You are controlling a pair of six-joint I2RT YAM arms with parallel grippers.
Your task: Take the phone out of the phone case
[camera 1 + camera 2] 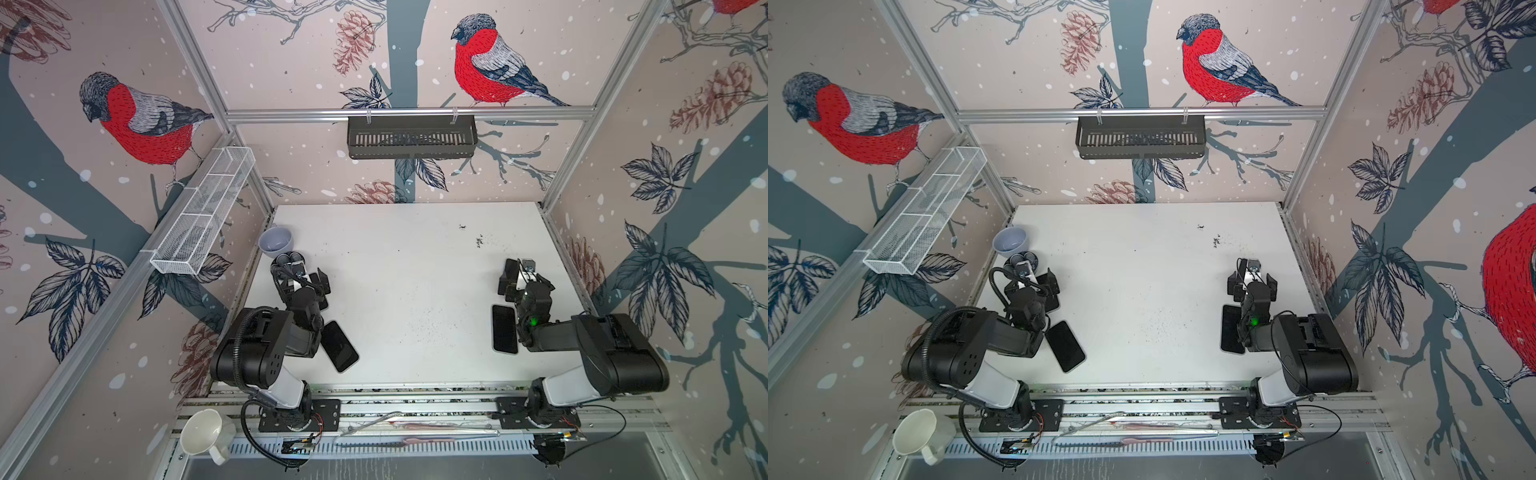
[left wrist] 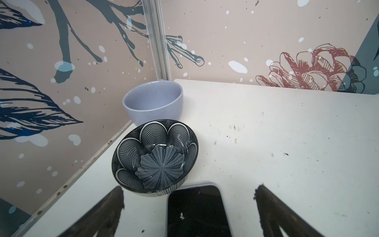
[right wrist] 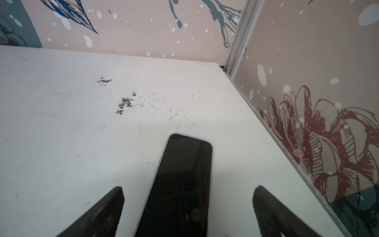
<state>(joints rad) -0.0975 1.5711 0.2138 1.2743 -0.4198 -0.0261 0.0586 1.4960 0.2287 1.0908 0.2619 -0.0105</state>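
In the left wrist view a black-screened phone [image 2: 196, 213] with a pale phone case [image 2: 225, 199] rimming it lies flat on the white table, and my left gripper [image 2: 189, 189] stands open over it. Its end almost touches a patterned bowl [image 2: 155, 156]. In the right wrist view another dark phone [image 3: 184, 174] with a thin pale edge lies between the wide-apart fingers of my right gripper [image 3: 188, 188]. Both top views show a black phone [image 1: 340, 345] by the left forearm and one [image 1: 504, 329] beside the right arm. Neither gripper holds anything.
A lavender bowl [image 1: 276, 240] stands in the left back corner beside the patterned bowl [image 1: 287, 259]. A white mesh basket [image 1: 203, 212] hangs on the left wall and a black basket [image 1: 411, 137] on the back rail. A white funnel-like cup [image 1: 203, 432] sits off the table's front left.
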